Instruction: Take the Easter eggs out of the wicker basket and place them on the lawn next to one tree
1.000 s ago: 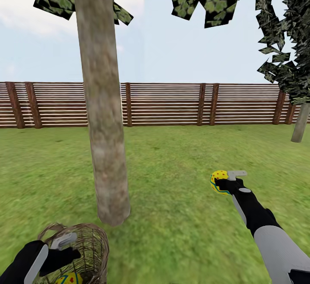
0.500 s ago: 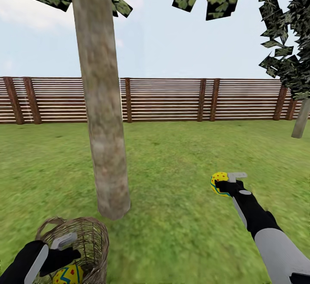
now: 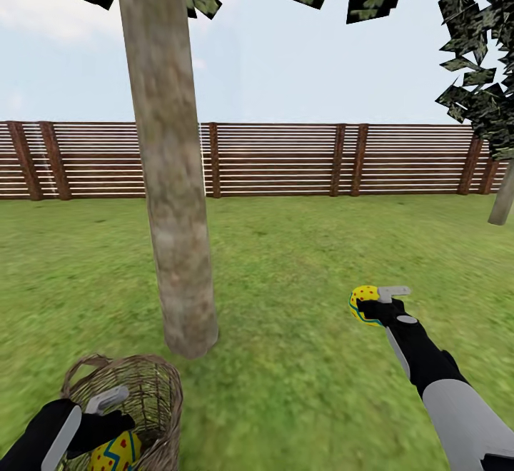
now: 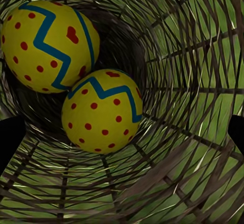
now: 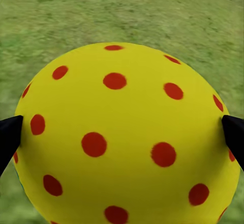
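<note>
The pale mottled trunk of the tree [image 3: 171, 193] rises from the lawn [image 3: 285, 357] at left of centre. Just in front of its foot stands the brown wicker basket [image 3: 153, 392]. My left gripper [image 3: 114, 412] reaches into it, fingers spread open above two yellow eggs [image 4: 48, 46] [image 4: 101, 112] with red dots and blue zigzags; one egg [image 3: 114, 451] peeks out under the hand. To the right, my right gripper [image 3: 373, 301] is shut on the third egg [image 3: 361, 300], held above the grass. Close up, that egg [image 5: 122, 137] sits between both black fingertips [image 5: 7, 132].
A brown slatted wooden fence [image 3: 285, 160] runs across the far edge of the lawn. A second tree's trunk [image 3: 502, 203] stands at the far right, with dark foliage above. Open grass lies between the near tree and my right arm.
The whole view has tilted down a little, so more of the basket and the egg in it show. Both arms hold their poses.
</note>
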`<state>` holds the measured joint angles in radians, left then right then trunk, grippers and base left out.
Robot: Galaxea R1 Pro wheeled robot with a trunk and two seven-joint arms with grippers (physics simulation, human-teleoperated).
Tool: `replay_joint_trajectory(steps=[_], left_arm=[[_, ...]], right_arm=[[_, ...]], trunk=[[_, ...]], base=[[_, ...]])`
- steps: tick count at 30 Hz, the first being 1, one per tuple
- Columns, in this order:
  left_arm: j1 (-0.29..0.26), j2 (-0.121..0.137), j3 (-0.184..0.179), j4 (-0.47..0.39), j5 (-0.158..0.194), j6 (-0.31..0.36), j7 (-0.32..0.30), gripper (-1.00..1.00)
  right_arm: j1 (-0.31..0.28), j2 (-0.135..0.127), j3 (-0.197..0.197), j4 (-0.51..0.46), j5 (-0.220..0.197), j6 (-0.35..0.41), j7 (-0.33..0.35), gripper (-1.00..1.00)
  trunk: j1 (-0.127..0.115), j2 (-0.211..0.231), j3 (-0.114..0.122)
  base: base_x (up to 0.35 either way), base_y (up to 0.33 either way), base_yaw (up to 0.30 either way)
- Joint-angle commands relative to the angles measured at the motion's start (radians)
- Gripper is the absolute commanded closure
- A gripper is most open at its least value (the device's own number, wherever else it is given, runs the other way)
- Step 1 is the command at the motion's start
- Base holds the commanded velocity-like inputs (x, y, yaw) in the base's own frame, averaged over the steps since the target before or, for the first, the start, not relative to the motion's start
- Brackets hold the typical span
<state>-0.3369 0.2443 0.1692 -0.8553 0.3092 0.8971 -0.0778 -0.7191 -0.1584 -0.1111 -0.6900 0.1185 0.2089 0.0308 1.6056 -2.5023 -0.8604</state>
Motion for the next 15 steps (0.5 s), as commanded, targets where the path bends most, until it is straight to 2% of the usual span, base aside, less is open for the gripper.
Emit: replay_joint_trajectory(steps=[1, 8, 15], left_arm=[[-0.001, 0.000, 0.003, -0.001, -0.007, 0.004, -0.008, -1.00], [-0.001, -0.001, 0.003, 0.003, -0.004, 0.003, -0.011, -1.00], [-0.001, -0.002, 0.003, 0.005, -0.004, 0.003, -0.010, -1.00]], right_arm=[[0.000, 0.000, -0.002, -0.002, 0.010, 0.006, 0.003, 1.00], [0.000, 0.000, -0.002, -0.002, 0.010, 0.006, 0.003, 1.00], [0.000, 0.000, -0.002, -0.002, 0.010, 0.007, 0.003, 1.00]], trunk=[[0.000, 0.000, -0.001], [0.000, 0.000, -0.001], [0.000, 0.000, -0.001]], base=[[0.000, 0.000, 0.000], [0.002, 0.000, 0.000], [0.245, 0.000, 0.000]])
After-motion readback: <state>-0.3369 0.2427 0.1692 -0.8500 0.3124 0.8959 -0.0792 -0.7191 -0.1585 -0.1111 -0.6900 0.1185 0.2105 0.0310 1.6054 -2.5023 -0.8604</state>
